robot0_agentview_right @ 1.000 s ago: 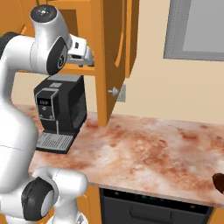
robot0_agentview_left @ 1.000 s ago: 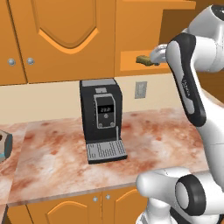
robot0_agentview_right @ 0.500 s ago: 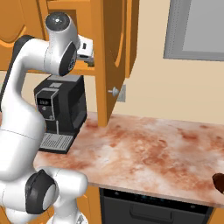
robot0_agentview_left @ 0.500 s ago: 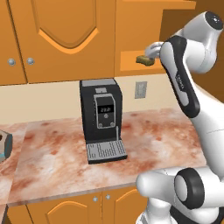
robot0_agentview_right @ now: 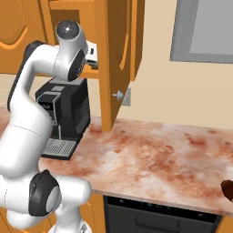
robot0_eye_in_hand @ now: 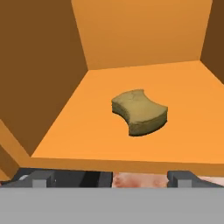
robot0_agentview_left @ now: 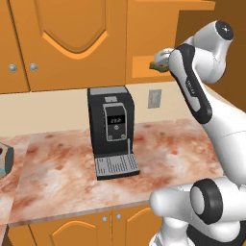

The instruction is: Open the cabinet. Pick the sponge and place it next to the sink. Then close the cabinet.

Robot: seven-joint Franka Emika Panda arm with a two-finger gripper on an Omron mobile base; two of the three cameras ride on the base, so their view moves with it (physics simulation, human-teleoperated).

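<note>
The cabinet stands open, its orange shelf (robot0_eye_in_hand: 87, 131) bare except for the sponge (robot0_eye_in_hand: 140, 112), an olive-yellow block lying flat near the middle. My gripper (robot0_eye_in_hand: 111, 179) is open at the shelf's front edge, a short way from the sponge, with nothing between its fingertips (robot0_eye_in_hand: 39, 179). From the left base, the sponge (robot0_agentview_left: 157, 65) peeks out at the shelf just beside my hand (robot0_agentview_left: 163, 54). In the right base view the cabinet door (robot0_agentview_right: 119, 54) swings out edge-on with its round silver knob (robot0_agentview_right: 118, 95), and my hand (robot0_agentview_right: 93, 51) reaches in behind it. The sink is out of view.
A black coffee machine (robot0_agentview_left: 113, 132) stands on the marbled counter (robot0_agentview_left: 67, 178) right below the open cabinet. A wall outlet (robot0_agentview_left: 153, 98) sits behind it. Closed two-knob wall doors (robot0_agentview_left: 62, 43) hang to the left. A dark brown object (robot0_agentview_right: 227, 189) lies at the counter's right edge.
The arm's elbow has come down slightly and the hand has moved in closer to the shelf and the sponge. The gripper has stayed open; the sponge has not moved.
</note>
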